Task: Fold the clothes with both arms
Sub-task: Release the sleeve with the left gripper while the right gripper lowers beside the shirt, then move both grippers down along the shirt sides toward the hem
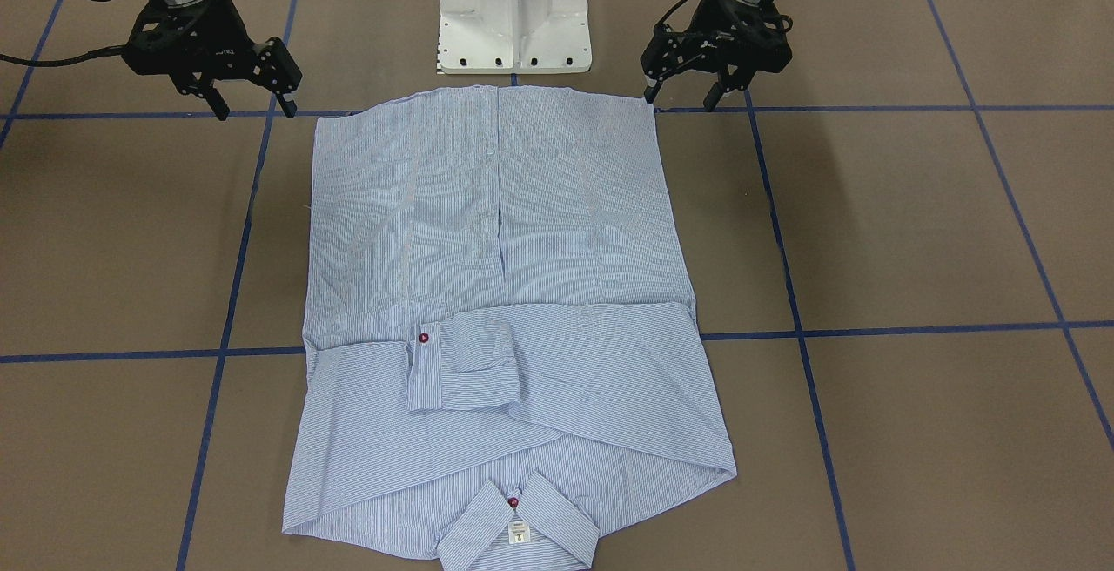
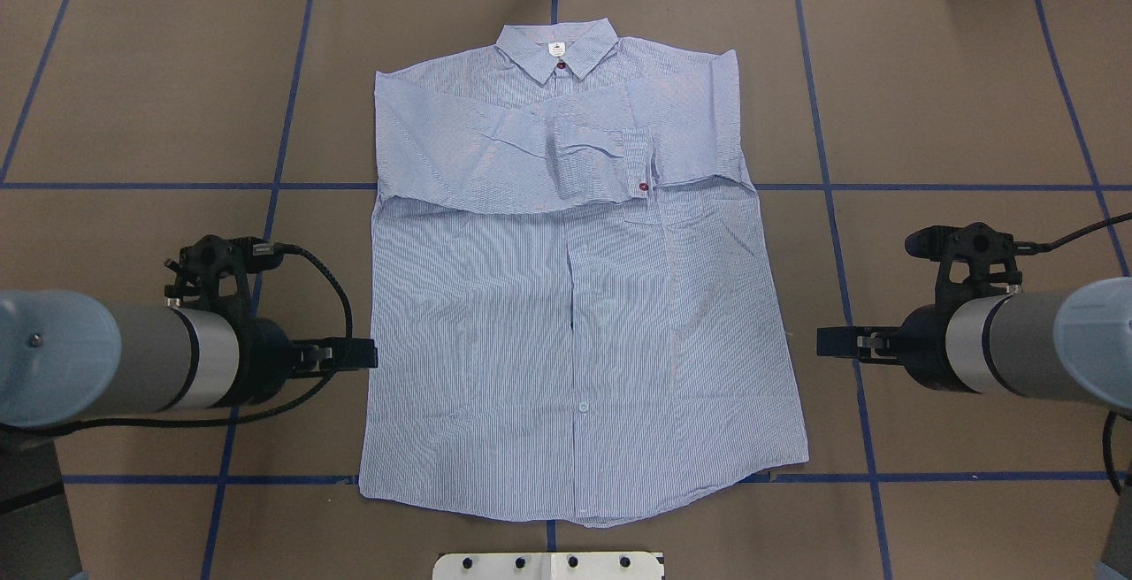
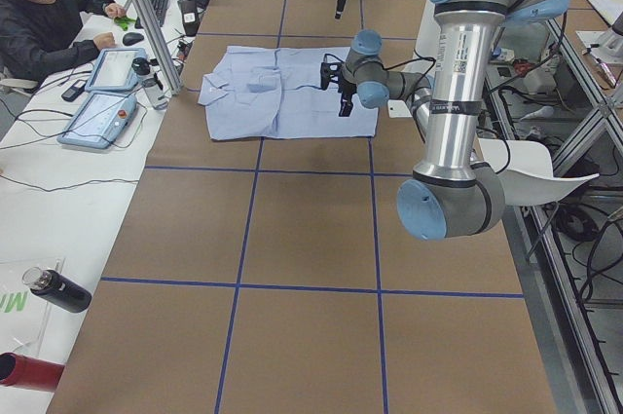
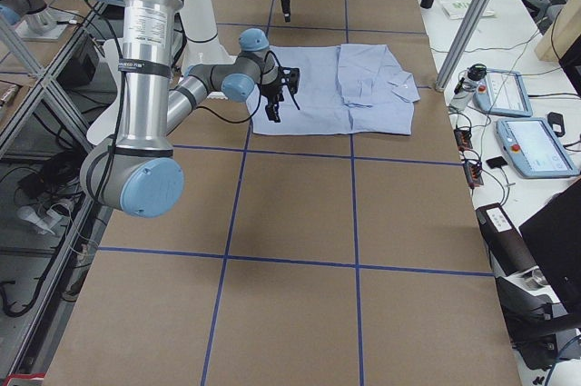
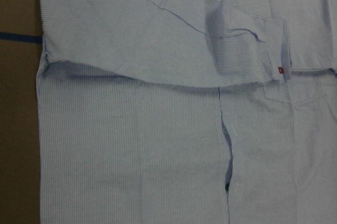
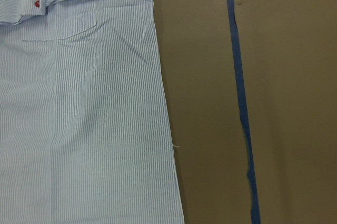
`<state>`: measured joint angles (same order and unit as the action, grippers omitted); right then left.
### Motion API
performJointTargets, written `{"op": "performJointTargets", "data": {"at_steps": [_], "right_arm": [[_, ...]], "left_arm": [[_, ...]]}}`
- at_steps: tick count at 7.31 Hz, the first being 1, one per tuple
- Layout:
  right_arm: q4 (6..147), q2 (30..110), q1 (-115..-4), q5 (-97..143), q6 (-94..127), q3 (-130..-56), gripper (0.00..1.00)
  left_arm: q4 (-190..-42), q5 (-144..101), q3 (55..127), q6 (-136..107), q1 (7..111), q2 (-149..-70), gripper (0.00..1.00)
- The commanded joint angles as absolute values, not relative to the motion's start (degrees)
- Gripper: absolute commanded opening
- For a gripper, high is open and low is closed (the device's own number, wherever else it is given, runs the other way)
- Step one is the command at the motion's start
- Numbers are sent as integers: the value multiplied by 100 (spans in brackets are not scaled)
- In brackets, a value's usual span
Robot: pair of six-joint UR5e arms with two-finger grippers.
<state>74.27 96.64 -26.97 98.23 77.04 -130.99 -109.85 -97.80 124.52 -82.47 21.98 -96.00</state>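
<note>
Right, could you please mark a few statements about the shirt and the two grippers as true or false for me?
1. The sleeves are folded across the upper front of the shirt. True.
2. The collar lies at the end nearest the robot's base. False: the collar is at the far end, and the hem is nearest the base.
3. The left gripper is shut on the hem. False: its jaws are open and hold nothing, close to a hem corner.
4. The right gripper is open and empty. True.
5. A red button shows on the folded cuff. True.
</note>
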Motion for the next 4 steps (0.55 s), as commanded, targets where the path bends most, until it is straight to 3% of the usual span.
{"op": "performJointTargets", "data": {"at_steps": [1,3,4], "right_arm": [[7418,9659,-2610,9747,7743,-13096,100],[7418,9659,-2610,9747,7752,-13096,100],[7418,9659,-2610,9747,7743,-13087,100]], "left_arm": [[-11083,-9554,12016,-8613,1811,-9597,100],[-11083,-9554,11560,-8848,1706,-9973,99],[-11074,-9554,11410,-9016,1566,-10097,92]]}}
